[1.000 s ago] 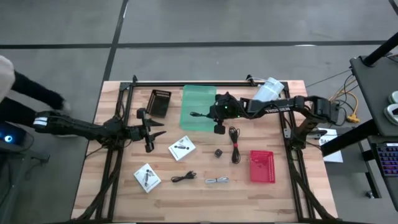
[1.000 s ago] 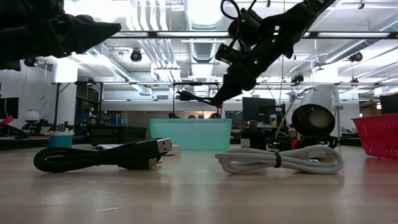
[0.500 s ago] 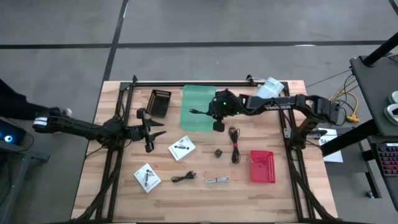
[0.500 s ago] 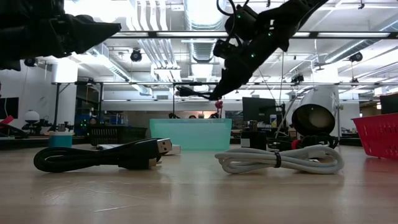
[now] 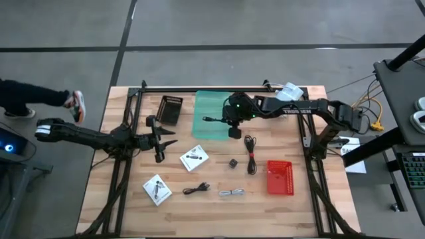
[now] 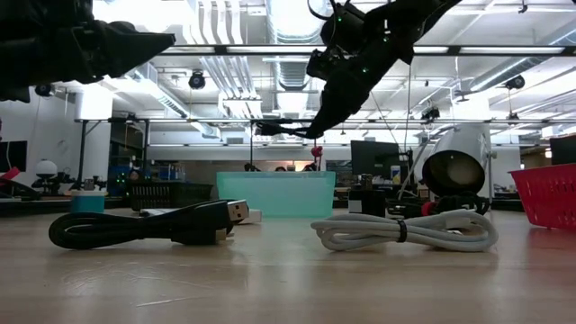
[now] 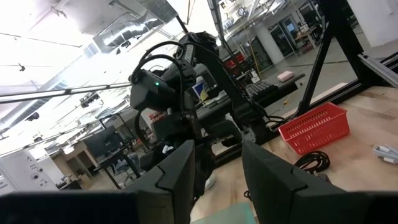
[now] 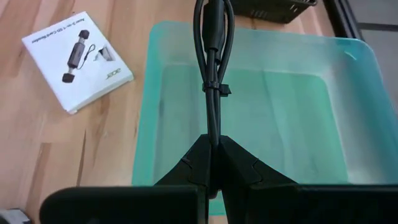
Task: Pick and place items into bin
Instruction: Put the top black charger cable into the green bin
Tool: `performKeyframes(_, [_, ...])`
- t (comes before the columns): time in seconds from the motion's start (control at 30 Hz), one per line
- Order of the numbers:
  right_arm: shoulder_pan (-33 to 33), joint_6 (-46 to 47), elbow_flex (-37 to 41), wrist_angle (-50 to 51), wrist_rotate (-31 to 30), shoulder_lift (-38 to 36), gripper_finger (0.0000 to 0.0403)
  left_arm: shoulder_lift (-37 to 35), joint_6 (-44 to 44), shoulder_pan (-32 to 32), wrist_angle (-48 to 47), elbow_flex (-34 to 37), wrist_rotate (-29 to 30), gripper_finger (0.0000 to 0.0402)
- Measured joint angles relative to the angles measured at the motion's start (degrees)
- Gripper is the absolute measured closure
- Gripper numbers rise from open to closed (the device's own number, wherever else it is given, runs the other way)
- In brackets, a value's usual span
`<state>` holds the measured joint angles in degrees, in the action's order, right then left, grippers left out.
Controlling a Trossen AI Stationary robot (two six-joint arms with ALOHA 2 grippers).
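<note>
Cable time: I'm holding a thin black cable (image 8: 211, 56) in the right gripper (image 8: 211, 149), jaws pinched tight on one end of it. It's hanging out in front of the gripper, up over the green bin (image 5: 211, 114), its tip near the bin's left side in the high view. Nothing inside the bin yet, as far as I'm seeing.

Left gripper (image 5: 166, 137) is waiting over the surface (image 5: 133, 199), well apart from the bin, jaws apart w/ nothing btwn them.

Other stuff is sitting on the surface: two white packets (image 5: 194, 158) (image 5: 157, 188), a tiny dark cube (image 5: 233, 162), another black cable (image 5: 250, 153) by the red basket (image 5: 279, 177), a short black cable (image 5: 196, 189) and a pale grey cable (image 5: 231, 192) near the front edge. A black tray (image 5: 170, 109) is lying left of the bin. A big white cylinder (image 5: 285, 93) is at the back right.

What could go wrong, I think: the cable is short and tied in a bundle, with one end sticking out. If I'm letting go too near the bin wall, part of it could land over the rim and slide out. It's also up pretty high, so it could bounce or swing on the way down. Better to be moving more over the middle and lower before opening.
</note>
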<state>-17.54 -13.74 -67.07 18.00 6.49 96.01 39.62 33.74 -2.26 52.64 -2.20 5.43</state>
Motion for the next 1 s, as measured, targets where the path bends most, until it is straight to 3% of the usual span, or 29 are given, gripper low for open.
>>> performKeyframes(0.4, [0.0,0.0,-10.7,10.9,0.2,7.9,0.0394,0.0,0.0,0.0,-0.1,0.0,0.0,0.0283])
performKeyframes(1.0, [-0.9,0.2,-21.5,28.8,1.7,10.4,0.0394,0.0,0.0,0.0,-0.1,0.0,0.0,0.0283])
